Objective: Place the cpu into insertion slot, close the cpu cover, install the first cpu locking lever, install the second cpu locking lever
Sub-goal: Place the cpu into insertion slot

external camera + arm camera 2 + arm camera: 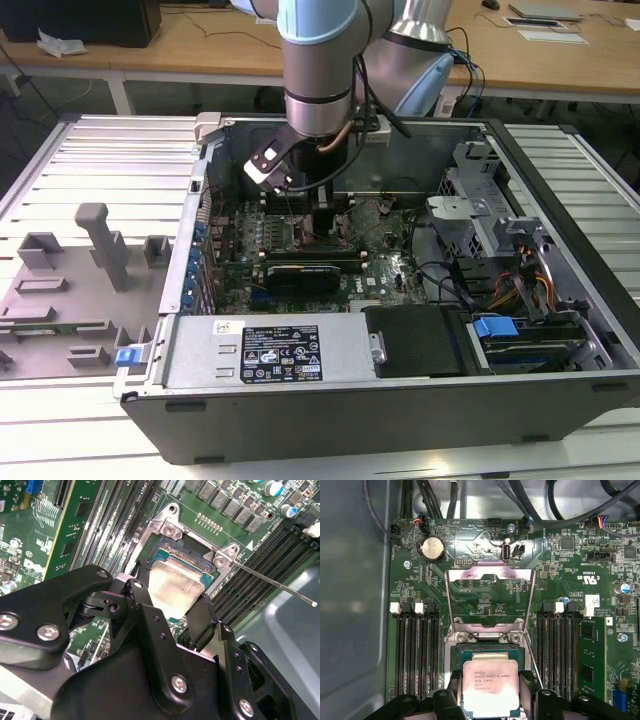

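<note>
Black hand (491, 692) clamps the small silvery-grey square cpu (490, 680) between its fingers, seemingly just over the silver-rimmed square insertion slot (489, 650), with the thin silvery frame cpu cover (490, 574) flipped open.

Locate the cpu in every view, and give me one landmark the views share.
Exterior view: I cannot pick it out; the arm reaches down onto the green motherboard.
First wrist view: the cpu sits between the fingers of the gripper, over the insertion slot.
Second wrist view: the cpu lies between those fingers.
Shared landmark: the motherboard; in both wrist views, black memory slots run beside the slot.
</note>
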{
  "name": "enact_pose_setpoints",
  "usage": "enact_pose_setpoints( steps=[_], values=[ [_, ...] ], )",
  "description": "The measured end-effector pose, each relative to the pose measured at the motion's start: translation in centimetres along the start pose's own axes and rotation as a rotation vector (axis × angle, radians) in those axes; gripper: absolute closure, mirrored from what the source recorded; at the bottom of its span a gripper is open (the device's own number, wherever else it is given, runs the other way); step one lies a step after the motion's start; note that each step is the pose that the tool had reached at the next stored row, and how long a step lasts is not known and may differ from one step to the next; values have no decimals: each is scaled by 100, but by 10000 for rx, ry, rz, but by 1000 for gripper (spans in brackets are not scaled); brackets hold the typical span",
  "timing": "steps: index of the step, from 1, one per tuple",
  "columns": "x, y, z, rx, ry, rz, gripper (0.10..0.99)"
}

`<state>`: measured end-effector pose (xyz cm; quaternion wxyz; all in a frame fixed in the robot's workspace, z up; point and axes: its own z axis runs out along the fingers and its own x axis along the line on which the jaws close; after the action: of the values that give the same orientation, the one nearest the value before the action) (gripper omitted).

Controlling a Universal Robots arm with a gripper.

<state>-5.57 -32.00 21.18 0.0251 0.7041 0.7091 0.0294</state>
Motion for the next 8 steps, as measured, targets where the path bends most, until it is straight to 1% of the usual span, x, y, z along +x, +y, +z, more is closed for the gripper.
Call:
enact_pose_setpoints(
  steps=[8],
  values=[
    [16, -13, 95, 0, -11, 137, 545]
  ],
)
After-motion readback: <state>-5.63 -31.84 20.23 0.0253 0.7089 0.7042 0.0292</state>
